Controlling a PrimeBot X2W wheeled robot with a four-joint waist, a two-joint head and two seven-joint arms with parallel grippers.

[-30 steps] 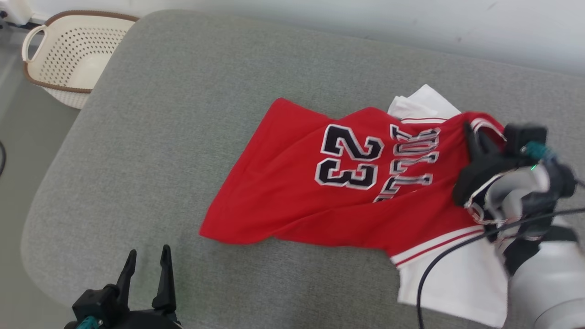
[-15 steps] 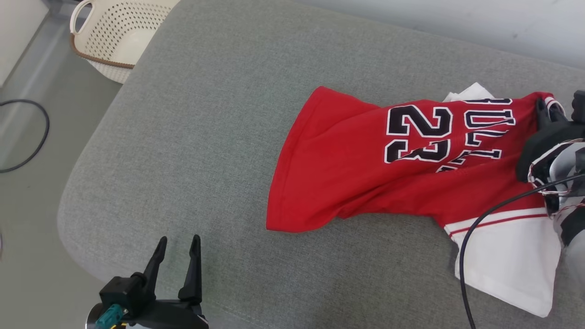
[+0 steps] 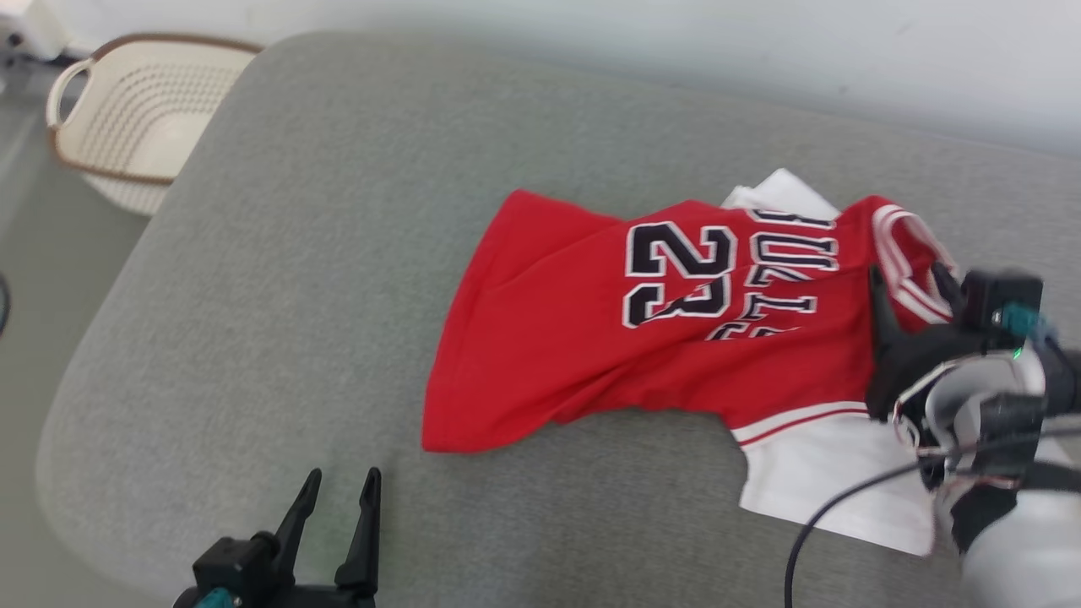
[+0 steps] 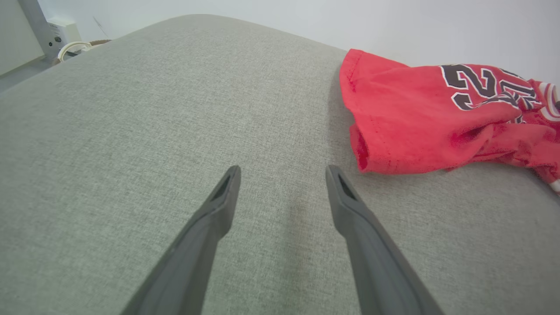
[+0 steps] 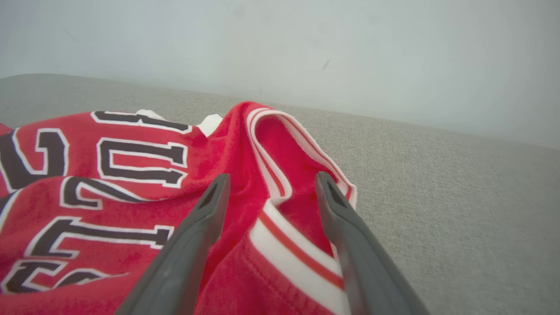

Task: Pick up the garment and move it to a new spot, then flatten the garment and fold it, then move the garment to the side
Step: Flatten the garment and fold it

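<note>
The right gripper [image 3: 905, 274] was clamped on the neck end of the jersey [image 3: 676, 338] a moment ago and now has its fingers spread, so the cloth is let go; the framing has also shifted, which is the camera's doing. In the head view the jersey lies rumpled on the grey cushion [image 3: 338, 253], right of middle, hem pointing left, with its own white sleeve spread out at its near right edge; the left gripper [image 3: 343, 477] waits at the lower left, spread and empty, well apart from the hem; a basket [image 3: 135, 118] stands off the cushion's far left corner. In the left wrist view the fingers hang over bare cushion, the red hem up to their right, untouched. In the right wrist view the fingers straddle the striped trim [image 5: 262, 166] at the neck opening, pinching nothing. The move to a new spot looks finished; flattening likely comes next, since the cloth is creased and folded over itself.
</note>
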